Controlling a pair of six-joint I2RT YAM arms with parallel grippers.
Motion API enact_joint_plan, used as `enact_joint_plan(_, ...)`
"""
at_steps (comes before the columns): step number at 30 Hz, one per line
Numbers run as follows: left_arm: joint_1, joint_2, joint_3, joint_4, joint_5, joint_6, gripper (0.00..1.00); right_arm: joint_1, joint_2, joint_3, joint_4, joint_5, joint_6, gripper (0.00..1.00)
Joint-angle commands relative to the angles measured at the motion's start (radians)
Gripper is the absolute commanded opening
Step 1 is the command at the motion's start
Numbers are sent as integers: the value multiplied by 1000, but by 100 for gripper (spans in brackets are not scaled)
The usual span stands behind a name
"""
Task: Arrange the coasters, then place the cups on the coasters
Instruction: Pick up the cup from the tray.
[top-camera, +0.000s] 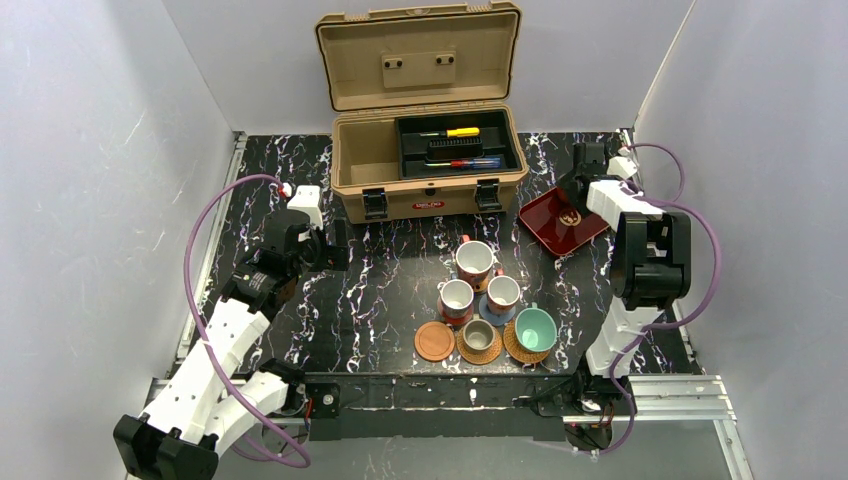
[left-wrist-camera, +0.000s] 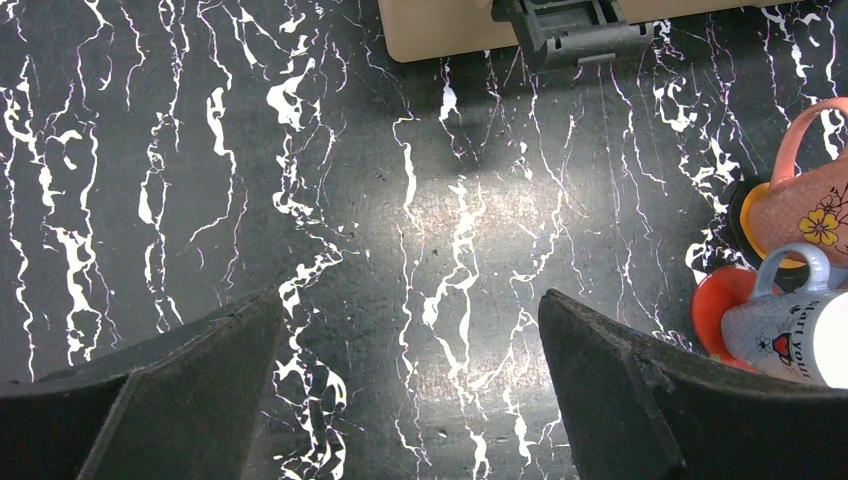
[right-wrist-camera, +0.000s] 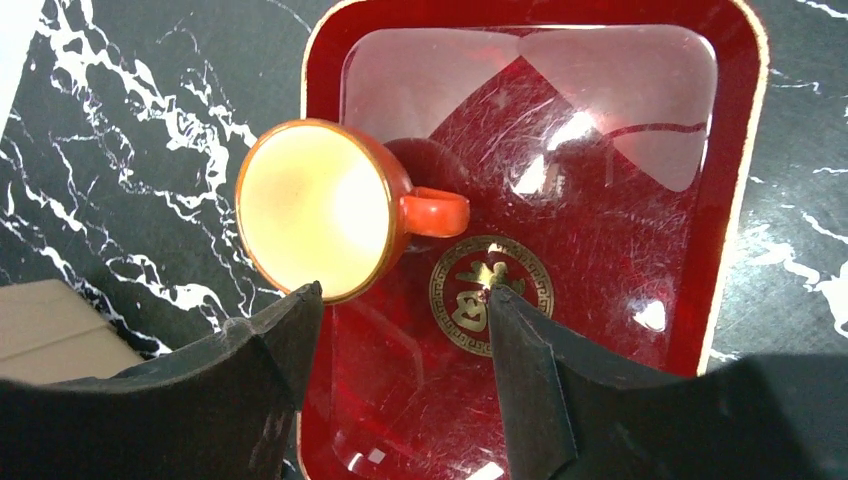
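Top external view shows five of the six cups standing upright near the middle of the table's (top-camera: 380, 290) near edge. The first reddish mug (top-camera: 474, 260) stands farthest back, the blue-grey mug and second reddish mug (top-camera: 456, 297) side by side before it, and the grey-olive cup (top-camera: 478, 334) and teal-green cup (top-camera: 536, 327) nearest. Six coasters lie there. The wooden coaster (top-camera: 435, 341) lies bare at the left of the near row. Two woven coasters (top-camera: 484, 353) lie under the grey-olive and teal-green cups. The blue-grey coaster (top-camera: 492, 312) is under the second reddish mug, the pinkish-red coaster (left-wrist-camera: 715, 310) under the blue-grey one, and the orange-and-black coaster (left-wrist-camera: 750, 215) under the first. The sixth cup, the orange cup (right-wrist-camera: 320, 210), stands upright in the red tray (right-wrist-camera: 620, 120) at far right, against the tray's rim, its handle pointing toward the tray's middle. The right gripper (right-wrist-camera: 405, 292) hangs over it, jaws apart and clamping nothing, one fingertip (right-wrist-camera: 300, 310) just beside the cup's rim. The left gripper (left-wrist-camera: 408, 300) is spread wide above bare table, left of the cups.
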Motion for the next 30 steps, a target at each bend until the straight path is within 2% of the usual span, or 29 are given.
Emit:
enact_joint_plan(1, -7, -21, -9, -17, -19, 13, 98, -9, 18, 54, 33, 72, 23, 69)
enact_joint_plan(8, -8, -19, -9, -17, -16, 12, 98, -41, 67, 91, 17, 60, -2, 67)
enact_joint_plan(13, -8, -16, -9, -16, -12, 12, 98, -48, 105, 106, 21, 12, 2, 61)
enact_joint_plan(26, -11, -10, -9, -16, -10, 14, 99, -48, 89, 82, 57, -21, -14, 32)
enact_joint_plan(30, -10, -9, -9, -16, -9, 14, 99, -48, 65, 76, 66, -10, -43, 18)
